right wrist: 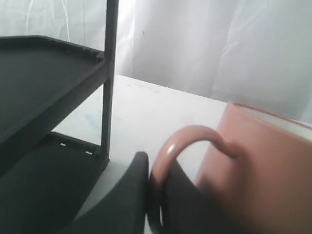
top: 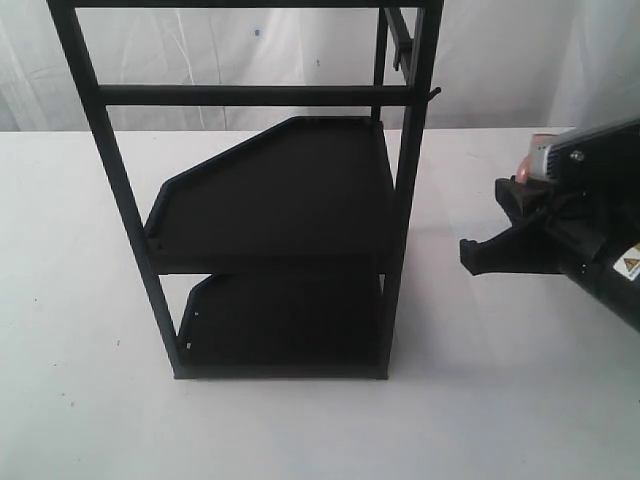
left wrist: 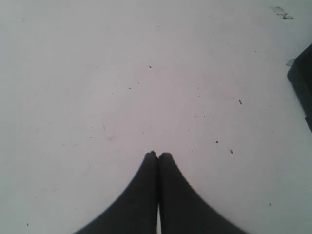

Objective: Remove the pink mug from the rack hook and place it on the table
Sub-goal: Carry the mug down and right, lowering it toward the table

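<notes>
The right tool [right wrist: 156, 165] is clamped on the loop handle [right wrist: 192, 139] of the mug [right wrist: 263, 175]: one finger lies outside the loop, the other inside it, and the handle's lower part is pinched between them. The mug is off the hook [top: 433, 95], held out to the right of the rack [top: 410, 200], apart from its right post and well below the hook. A strip of its cream inside shows along the rim. Its base is clear of the surface [top: 80, 300], though the arm hides most of it in the exterior view. The left tool [left wrist: 158, 155] has its two dark fingers pressed together, holding nothing, over a bare stretch of the surface. A dark shape cuts in at one edge of that view; what it is cannot be told. The rack stands upright in the middle of the surface, its two black shelves [top: 280, 190] one above the other, each with an angled corner, and nothing lies on them. The hook is a thin black peg jutting from the right post just by the upper crossbar. The surface is wide, plain and white, with scattered dark specks and a small scuff [left wrist: 281, 10]. Behind it hangs a white curtain [top: 520, 60] in soft folds, closing off the back of the room.
</notes>
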Robot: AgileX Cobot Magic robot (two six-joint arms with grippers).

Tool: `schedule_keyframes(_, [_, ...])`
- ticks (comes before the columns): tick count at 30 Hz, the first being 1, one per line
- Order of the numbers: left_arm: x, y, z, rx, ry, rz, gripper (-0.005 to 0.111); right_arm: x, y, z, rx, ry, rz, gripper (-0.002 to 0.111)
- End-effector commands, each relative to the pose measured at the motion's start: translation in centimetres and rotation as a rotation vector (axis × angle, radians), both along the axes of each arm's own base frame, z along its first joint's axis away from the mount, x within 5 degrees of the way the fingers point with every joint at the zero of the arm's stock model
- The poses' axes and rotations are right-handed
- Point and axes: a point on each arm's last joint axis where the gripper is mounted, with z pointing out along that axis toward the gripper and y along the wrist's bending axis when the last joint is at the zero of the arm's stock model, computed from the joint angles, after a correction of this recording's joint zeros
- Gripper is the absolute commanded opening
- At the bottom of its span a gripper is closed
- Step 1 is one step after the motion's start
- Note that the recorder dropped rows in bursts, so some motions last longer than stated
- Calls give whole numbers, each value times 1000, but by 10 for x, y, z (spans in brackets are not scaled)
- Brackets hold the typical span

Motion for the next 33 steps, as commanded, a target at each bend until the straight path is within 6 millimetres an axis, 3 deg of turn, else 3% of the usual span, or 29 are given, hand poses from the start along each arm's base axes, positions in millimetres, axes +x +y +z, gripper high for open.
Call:
schedule_keyframes(1, [-1,-1,-2,-9,24,-4,0,0,4,-8,78,-66,33,0])
schedule_keyframes(6, [-1,-1,-2,-9,24,-4,0,1,29,-40,-73,11,306,0])
schedule_keyframes(16, [-1,-1,-2,-9,24,-4,0,-12,37,-88,-104,89,458,0])
schedule_keyframes(25, [-1,-1,-2,-9,24,-4,0,-14,40,-109,-272,50,567,0])
schedule_keyframes(33, [-1,-1,-2,-9,24,-4,0,-11,41,-115,-262,59,556,0])
